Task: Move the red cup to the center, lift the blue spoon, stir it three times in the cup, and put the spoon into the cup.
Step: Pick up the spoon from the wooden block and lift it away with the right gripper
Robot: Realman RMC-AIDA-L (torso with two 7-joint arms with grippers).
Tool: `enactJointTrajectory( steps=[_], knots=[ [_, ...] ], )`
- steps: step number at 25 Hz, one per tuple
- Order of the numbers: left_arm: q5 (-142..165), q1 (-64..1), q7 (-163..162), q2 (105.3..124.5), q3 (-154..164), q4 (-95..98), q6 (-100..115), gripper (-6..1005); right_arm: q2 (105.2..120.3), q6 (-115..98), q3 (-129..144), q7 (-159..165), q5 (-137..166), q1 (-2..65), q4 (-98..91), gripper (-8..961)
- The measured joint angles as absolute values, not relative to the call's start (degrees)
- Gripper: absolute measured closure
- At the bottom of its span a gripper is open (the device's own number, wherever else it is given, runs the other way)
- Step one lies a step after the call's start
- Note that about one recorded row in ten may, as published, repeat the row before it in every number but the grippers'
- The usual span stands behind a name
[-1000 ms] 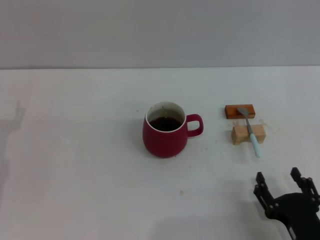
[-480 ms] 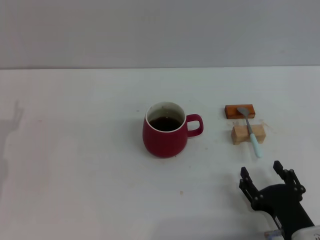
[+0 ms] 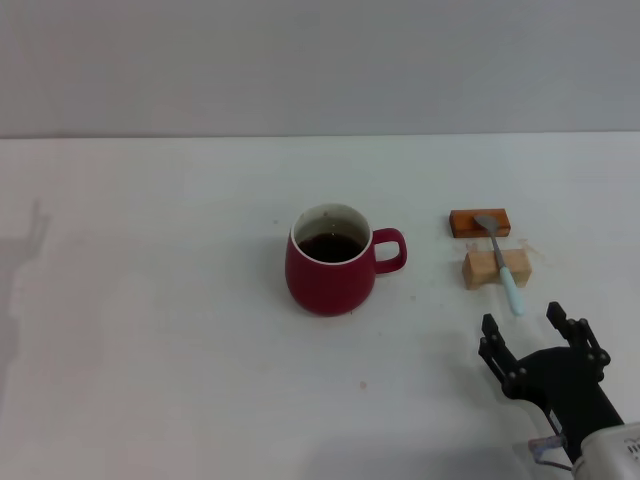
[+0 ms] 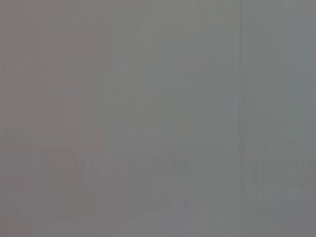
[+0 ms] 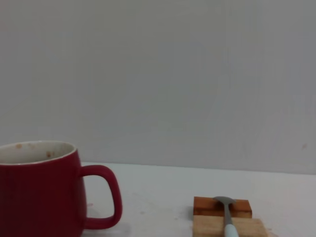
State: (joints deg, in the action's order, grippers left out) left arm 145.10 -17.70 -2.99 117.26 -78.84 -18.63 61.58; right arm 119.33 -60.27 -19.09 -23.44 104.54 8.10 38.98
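The red cup (image 3: 331, 260) stands near the table's middle with dark liquid inside and its handle toward the right; it also shows in the right wrist view (image 5: 44, 190). The blue spoon (image 3: 503, 265) lies across two small wooden blocks to the right of the cup, bowl on the far block, pale handle toward me; it shows in the right wrist view too (image 5: 229, 217). My right gripper (image 3: 540, 327) is open and empty, low at the front right, just in front of the spoon's handle end. My left gripper is out of view.
The spoon rests on an orange-brown block (image 3: 480, 222) and a pale wooden block (image 3: 496, 268). The white table (image 3: 150, 300) ends at a grey wall behind. The left wrist view shows only plain grey.
My right gripper has moved left and forward toward the spoon's handle end. The cup and spoon have not moved.
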Motion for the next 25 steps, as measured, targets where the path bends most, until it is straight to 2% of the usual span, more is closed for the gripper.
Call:
enactJointTrajectory(
  steps=[25],
  knots=[
    [145.1,-18.0,-3.5,117.6,-78.9,-18.6,61.8,157,119.37,-56.0,-19.9,-23.3,101.0,13.5,36.6,170]
  ],
)
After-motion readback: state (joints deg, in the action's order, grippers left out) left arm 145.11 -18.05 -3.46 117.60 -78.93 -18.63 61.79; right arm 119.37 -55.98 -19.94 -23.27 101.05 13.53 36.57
